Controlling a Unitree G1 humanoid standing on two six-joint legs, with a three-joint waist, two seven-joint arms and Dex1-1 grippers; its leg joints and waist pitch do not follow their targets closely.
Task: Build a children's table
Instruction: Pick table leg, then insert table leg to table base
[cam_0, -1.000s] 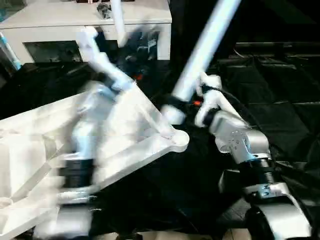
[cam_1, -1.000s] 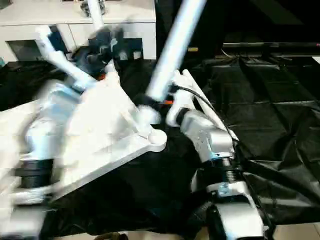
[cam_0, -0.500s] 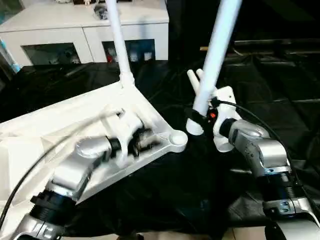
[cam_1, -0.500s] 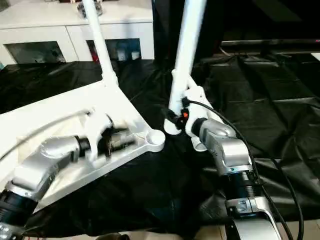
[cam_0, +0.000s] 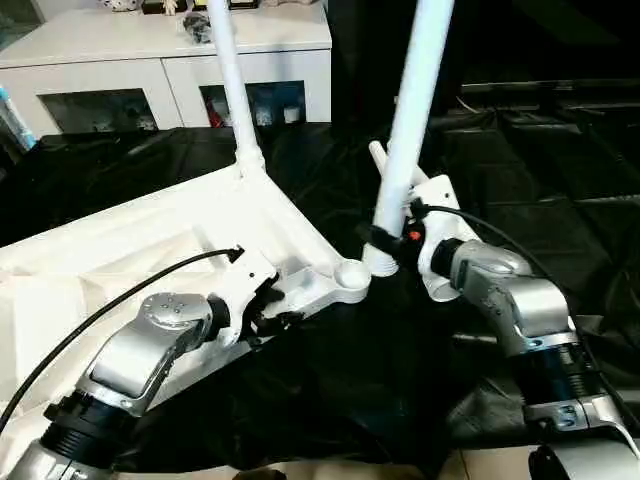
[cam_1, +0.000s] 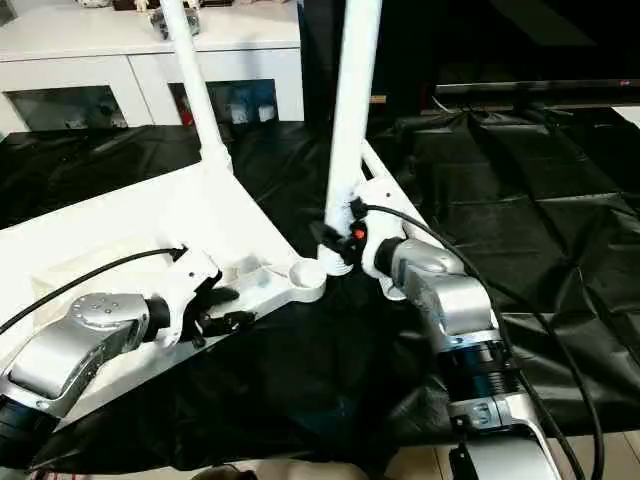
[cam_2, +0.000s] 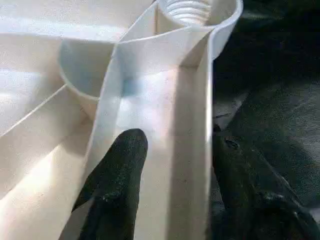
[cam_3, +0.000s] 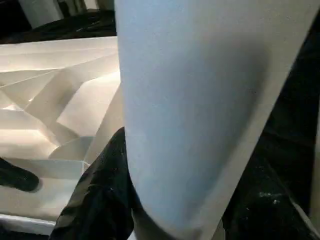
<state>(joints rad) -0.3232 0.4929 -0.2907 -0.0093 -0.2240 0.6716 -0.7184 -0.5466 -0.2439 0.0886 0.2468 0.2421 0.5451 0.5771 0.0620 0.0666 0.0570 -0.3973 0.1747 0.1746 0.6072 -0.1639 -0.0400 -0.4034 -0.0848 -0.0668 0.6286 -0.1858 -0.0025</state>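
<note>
Assembly of the children's table, part-way through. The white top (cam_0: 150, 240) is shown lying underside up on the black-draped table (cam_0: 560, 160), its ribs exposed. One leg (cam_0: 228, 80) is seen standing upright in the far corner socket of the top, and is judged to be already fitted. A second leg (cam_0: 410, 120) is held nearly upright in the right hand (cam_0: 385, 250), whose black fingers are clamped round its lower end; the foot of this leg is placed just beside the near corner socket (cam_0: 351, 276) of the top, not yet in it. The threaded bore of that socket (cam_2: 190, 7) is seen open in the left wrist view. The left hand (cam_0: 268, 310) is set on the edge of the top close to the same socket, its fingers (cam_2: 117, 170) half open astride the rim wall, one inside and one outside; whether the rim is actually pinched cannot be told. The other two corners of the top are out of view, so their state is left undecided. By this judgement, one leg is done, a second is about to be entered, and at most two more remain.
</note>
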